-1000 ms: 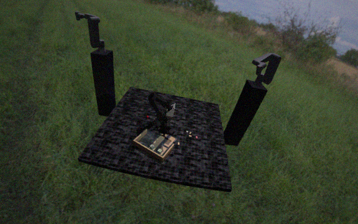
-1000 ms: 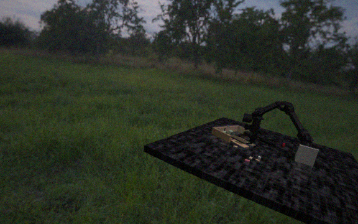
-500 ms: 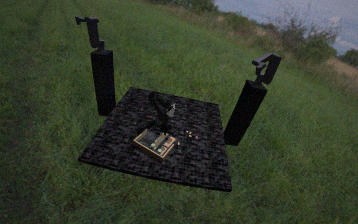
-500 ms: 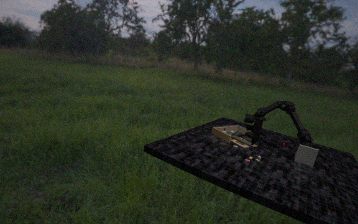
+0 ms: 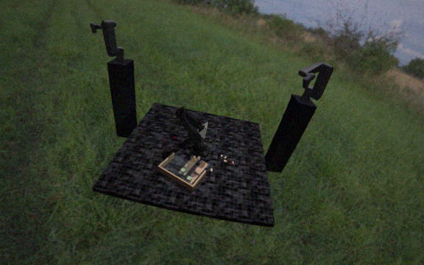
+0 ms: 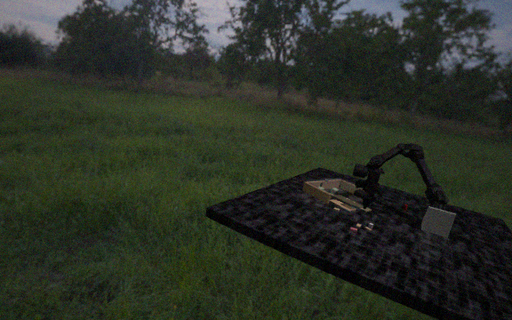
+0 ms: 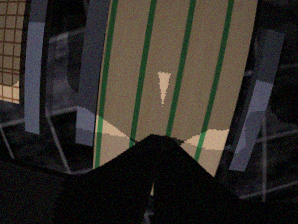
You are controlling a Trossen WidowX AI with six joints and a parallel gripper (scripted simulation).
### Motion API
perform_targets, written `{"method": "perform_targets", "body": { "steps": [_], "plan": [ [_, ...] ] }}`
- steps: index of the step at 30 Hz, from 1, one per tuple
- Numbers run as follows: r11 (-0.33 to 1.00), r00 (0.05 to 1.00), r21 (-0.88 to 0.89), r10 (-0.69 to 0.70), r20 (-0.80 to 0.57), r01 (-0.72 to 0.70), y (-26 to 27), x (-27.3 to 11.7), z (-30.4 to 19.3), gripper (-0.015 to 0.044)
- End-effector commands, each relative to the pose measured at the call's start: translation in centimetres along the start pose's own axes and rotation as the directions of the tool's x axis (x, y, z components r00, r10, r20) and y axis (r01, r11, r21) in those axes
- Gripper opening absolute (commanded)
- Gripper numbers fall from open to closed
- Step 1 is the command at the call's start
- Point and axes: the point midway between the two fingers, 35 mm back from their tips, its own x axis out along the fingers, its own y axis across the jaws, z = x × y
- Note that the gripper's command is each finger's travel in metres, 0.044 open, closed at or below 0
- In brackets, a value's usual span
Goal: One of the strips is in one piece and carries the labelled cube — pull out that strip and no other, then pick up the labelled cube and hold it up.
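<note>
My gripper (image 7: 158, 145) is shut with nothing between its fingers. Its tips are over the near end of a tan strip with green lines (image 7: 175, 50). A second strip with a brown grid (image 7: 9, 50) shows at the left edge of the wrist view. An open wooden box (image 5: 175, 179) (image 6: 316, 191) holds the strips, whose ends stick out on the arm's side. Two pale green pieces, one further left (image 5: 182, 170) and one nearer (image 5: 189, 178), show inside it. Any label on them is too small to read, and whether each strip is whole cannot be told.
Blue-grey rails (image 7: 36, 75) (image 7: 257, 100) flank the strips. Small loose blocks, one of them red (image 5: 232, 162) (image 6: 354, 229), lie beside the box. A pale panel (image 5: 205, 130) (image 6: 438, 222) stands near the arm's base. A small red thing (image 5: 175, 138) (image 6: 405, 207) lies behind the box.
</note>
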Motion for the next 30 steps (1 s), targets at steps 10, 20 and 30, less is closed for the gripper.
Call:
{"method": "perform_targets", "body": {
  "steps": [10,20,30],
  "plan": [
    [1.000,1.000,-0.007,-0.001,-0.016,0.001,0.0,0.4,-2.5,0.0000],
    [1.000,1.000,-0.007,-0.001,-0.017,0.001,0.0,0.4,-4.0,0.0000],
    [1.000,1.000,-0.008,-0.001,-0.018,0.001,0.1,0.3,-5.6,0.0000]
  ]
}}
